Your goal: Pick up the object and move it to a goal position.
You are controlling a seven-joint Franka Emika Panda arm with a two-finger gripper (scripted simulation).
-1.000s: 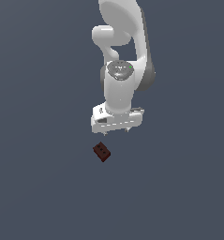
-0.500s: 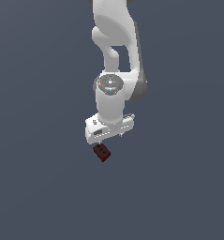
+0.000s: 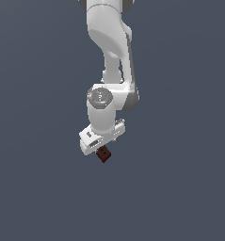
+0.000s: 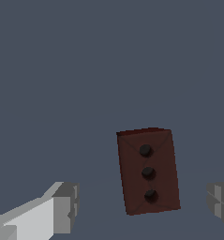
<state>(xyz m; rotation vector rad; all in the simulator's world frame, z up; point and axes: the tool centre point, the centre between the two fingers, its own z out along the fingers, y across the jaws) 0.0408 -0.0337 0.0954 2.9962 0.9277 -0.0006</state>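
Over a plain grey floor [image 3: 34, 188], which fills both views and carries nothing else that shows, the white arm [image 3: 109, 42] hangs down from the top of the exterior view with its gripper [image 3: 102, 141] low and right above the block [image 3: 103, 154]; the block, small and dark reddish-brown, peeks out from under the gripper's lower edge toward the exterior view's right, and looks to lie flat on the floor; the wrist view reads more plainly, going across it from one side to the other: one grey fingertip [image 4: 64, 208] at the near edge, then bare floor, then the block [image 4: 148, 171] with three dark holes in a row along its top face, then a narrow gap, then the other fingertip [image 4: 220, 202]; the jaws stand apart, wide enough to take the block, and touch nothing; the block sits between them but off centre, much nearer the second finger; the step in hand, as I judge it, is the approach and line-up before the grasp; lifting and carrying to the goal are not yet begun; the next move calls for a small sideways correction to centre the block, a further descent until the pads flank its long sides, then closing; no goal marker is visible.
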